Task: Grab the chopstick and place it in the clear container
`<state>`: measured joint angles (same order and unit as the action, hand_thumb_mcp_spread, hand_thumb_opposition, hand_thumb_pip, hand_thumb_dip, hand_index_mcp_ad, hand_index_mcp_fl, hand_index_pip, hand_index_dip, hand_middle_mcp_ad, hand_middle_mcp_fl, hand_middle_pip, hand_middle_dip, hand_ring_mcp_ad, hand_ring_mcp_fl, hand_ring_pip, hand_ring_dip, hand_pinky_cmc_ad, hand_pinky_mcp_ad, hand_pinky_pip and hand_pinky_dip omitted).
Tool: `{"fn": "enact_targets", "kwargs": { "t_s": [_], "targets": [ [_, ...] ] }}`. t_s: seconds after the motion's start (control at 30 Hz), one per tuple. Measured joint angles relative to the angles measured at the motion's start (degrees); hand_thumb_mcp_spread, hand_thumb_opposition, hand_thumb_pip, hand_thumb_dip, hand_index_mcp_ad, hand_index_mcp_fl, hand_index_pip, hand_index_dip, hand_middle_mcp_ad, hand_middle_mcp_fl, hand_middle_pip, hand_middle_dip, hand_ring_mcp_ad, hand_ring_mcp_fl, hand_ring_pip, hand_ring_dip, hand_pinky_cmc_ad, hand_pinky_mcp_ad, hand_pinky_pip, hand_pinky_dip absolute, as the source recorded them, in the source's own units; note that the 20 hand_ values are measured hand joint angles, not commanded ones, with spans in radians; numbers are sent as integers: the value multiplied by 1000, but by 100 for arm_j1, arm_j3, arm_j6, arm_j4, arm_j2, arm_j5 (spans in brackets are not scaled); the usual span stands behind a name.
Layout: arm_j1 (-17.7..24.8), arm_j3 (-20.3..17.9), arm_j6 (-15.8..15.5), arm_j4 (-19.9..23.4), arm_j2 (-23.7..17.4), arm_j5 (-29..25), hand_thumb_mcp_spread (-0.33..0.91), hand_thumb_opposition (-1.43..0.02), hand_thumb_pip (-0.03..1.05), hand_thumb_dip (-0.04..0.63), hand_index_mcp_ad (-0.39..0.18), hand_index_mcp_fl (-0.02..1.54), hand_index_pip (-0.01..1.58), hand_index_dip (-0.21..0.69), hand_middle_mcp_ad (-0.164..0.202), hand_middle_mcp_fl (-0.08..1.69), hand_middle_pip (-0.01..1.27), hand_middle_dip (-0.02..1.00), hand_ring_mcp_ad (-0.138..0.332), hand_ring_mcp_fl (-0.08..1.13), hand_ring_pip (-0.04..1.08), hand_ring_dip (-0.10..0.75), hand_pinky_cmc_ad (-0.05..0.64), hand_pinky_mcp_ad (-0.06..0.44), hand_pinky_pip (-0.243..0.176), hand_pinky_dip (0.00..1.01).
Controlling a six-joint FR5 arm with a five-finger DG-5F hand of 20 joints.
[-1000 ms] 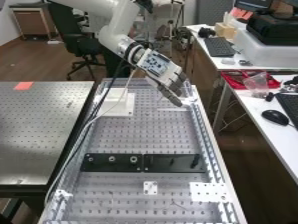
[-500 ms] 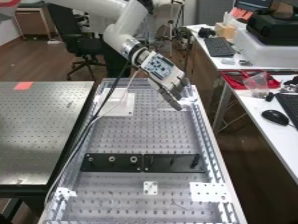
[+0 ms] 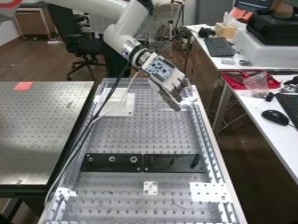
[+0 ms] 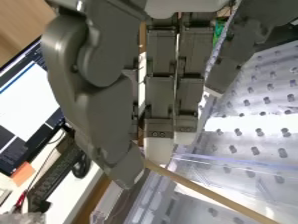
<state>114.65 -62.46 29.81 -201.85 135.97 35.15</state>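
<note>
Over the far right part of the perforated bench, the hand point(image 3: 165, 78) points down and to the right in the high view. In the wrist view the hand point(image 4: 114, 107) has its thumb and fingertips closed together on a thin wooden chopstick point(image 4: 199, 188). The chopstick slants out from between the thumb tip and the fingertips; its other end is hidden behind the hand. A clear container point(image 4: 229, 161), with a see-through rim and wall, lies close beside the fingertips and under the chopstick. Whether the chopstick touches it I cannot tell.
A white plate point(image 3: 121, 103) lies at the bench's far left, with cables hanging over it. Black bars point(image 3: 143, 163) cross the bench nearer the camera. A side table at the right carries a red tray point(image 3: 233, 80), a mouse point(image 3: 275, 117) and keyboards.
The hand has come slightly down.
</note>
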Motion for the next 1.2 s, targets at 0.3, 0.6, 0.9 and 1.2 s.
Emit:
{"fn": "enact_targets", "kwargs": {
  "t_s": [0.3,0.6,0.9,1.2],
  "targets": [
    [-1,-32,-86,51,-38,83,503,-1019,649,284,-84,876,939,80,44,997,595,586,12,799,65,440,415,248,65,532],
    [-11,-40,-249,106,-100,333,442,-869,731,332,-82,614,878,35,44,801,590,562,24,600,101,408,363,250,0,634],
    [-9,-101,-271,117,-132,414,410,-819,798,333,-82,490,827,16,44,721,581,536,61,504,152,370,361,250,-61,730],
    [12,-253,-645,402,-386,358,379,-792,805,330,-79,422,796,16,40,620,576,518,89,445,168,367,361,244,-75,763]
  ]
}}
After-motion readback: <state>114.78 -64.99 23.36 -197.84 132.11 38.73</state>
